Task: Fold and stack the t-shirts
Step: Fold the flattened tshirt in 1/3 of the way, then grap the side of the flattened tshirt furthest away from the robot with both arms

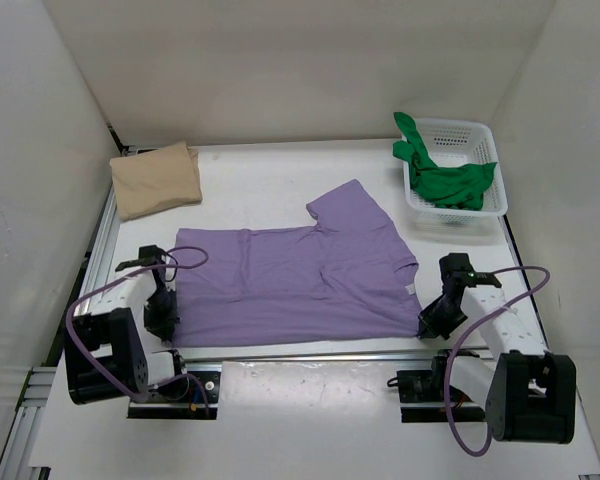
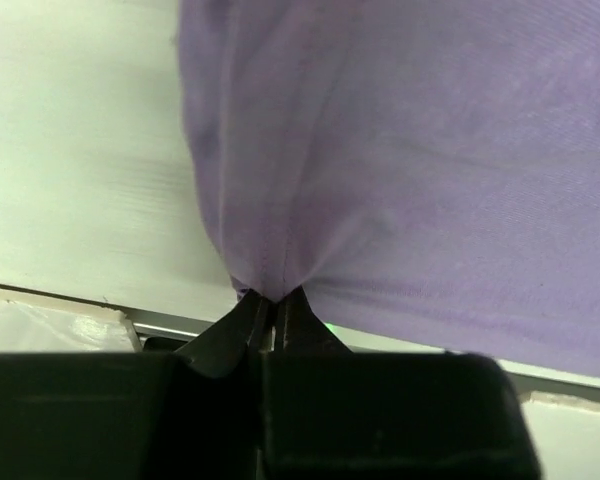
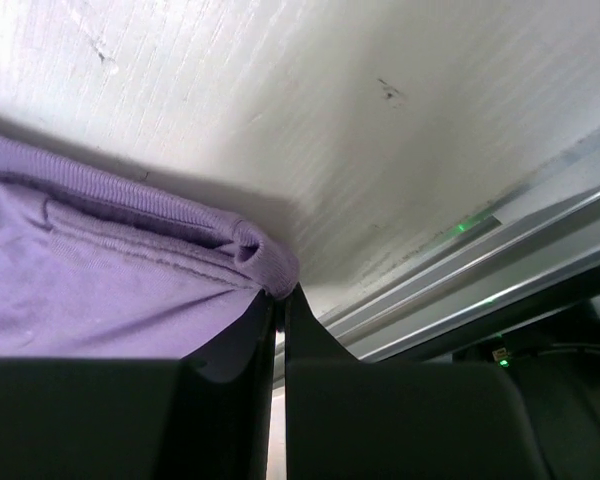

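Purple t-shirt [image 1: 295, 285] lies folded in half lengthwise in the top view, its two near corners taken by the left gripper [image 1: 163, 318] and right gripper [image 1: 432, 322], so the grippers should probably keep both low and let them go by the near edge. Left wrist view shows jaws clamped on a tight pinch of cloth. Right wrist view shows jaws closed on just the seamed corner, a shallow bite, so move slowly.

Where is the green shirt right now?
In the top view, the green shirt lies in the white basket at the far right corner of the table, beyond the purple shirt.
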Motion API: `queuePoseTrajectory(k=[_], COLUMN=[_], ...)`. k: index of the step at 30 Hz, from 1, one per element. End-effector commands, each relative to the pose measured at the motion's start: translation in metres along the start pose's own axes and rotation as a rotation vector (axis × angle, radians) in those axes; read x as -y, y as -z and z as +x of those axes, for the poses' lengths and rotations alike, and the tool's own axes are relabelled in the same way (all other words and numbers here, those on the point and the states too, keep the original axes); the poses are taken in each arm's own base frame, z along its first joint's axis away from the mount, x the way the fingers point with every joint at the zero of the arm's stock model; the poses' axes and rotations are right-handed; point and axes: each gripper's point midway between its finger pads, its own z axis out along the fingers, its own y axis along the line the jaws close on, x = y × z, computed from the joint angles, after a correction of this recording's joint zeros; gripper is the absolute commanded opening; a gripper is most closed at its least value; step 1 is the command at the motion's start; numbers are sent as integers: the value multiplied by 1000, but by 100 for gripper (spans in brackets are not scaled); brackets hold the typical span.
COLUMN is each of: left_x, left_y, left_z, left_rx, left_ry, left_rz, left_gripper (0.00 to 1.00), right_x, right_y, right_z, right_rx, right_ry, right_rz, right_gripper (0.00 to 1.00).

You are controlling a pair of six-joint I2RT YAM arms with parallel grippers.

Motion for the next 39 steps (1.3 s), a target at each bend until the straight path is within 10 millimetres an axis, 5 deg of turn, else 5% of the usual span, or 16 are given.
queuePoseTrajectory(k=[1, 5, 11, 13, 14, 17, 21, 23, 27, 29, 30, 35, 36, 37, 38, 39], left_x=[-13, -32, -31, -30, -30, -32, -44, -51, -61, -52, -53, -36, -35, -28, -26, -15], left_y=[1, 15, 19, 17, 15, 16, 27, 35, 80, 89, 104, 105, 110, 110, 109, 97], left_z=[-12, -7, 9, 16, 21, 24, 13, 2, -63, -88, -111, -173, -188, -201, -210, -218], left_rx=[93, 105, 47, 23, 4, -9, 18, 47, 249, 288, 348, 386, 413, 434, 437, 405], left_ry=[54, 91, 81, 76, 73, 79, 107, 128, 191, 185, 190, 159, 156, 141, 137, 117], left_rz=[-49, -126, -124, -123, -122, -132, -172, -195, -157, -82, -66, 61, 82, 104, 121, 164], left_gripper=[10, 10, 10, 18, 26, 65, 81, 82, 82, 82, 82, 82, 82, 82, 82, 82], right_x=[12, 29, 38, 35, 36, 38, 30, 8, -71, -99, -128, -244, -267, -299, -319, -339], right_y=[13, 24, 49, 52, 52, 50, 61, 81, 128, 133, 166, 176, 155, 177, 176, 143], right_z=[-7, 4, 3, 1, 1, 2, -8, -26, -51, -61, -75, -85, -87, -97, -104, -110], right_rx=[59, 54, 123, 131, 124, 104, 140, 205, 232, 226, 312, 346, 309, 365, 385, 355], right_ry=[-27, -63, -104, -105, -104, -93, -67, 0, 227, 370, 426, 674, 691, 682, 678, 684], right_rz=[45, 81, 77, 66, 76, 102, 86, 1, -266, -220, -257, -217, -191, -273, -298, -261], right_gripper=[0, 0, 0, 6, 29, 63, 66, 67, 69, 69, 70, 73, 73, 73, 73, 73])
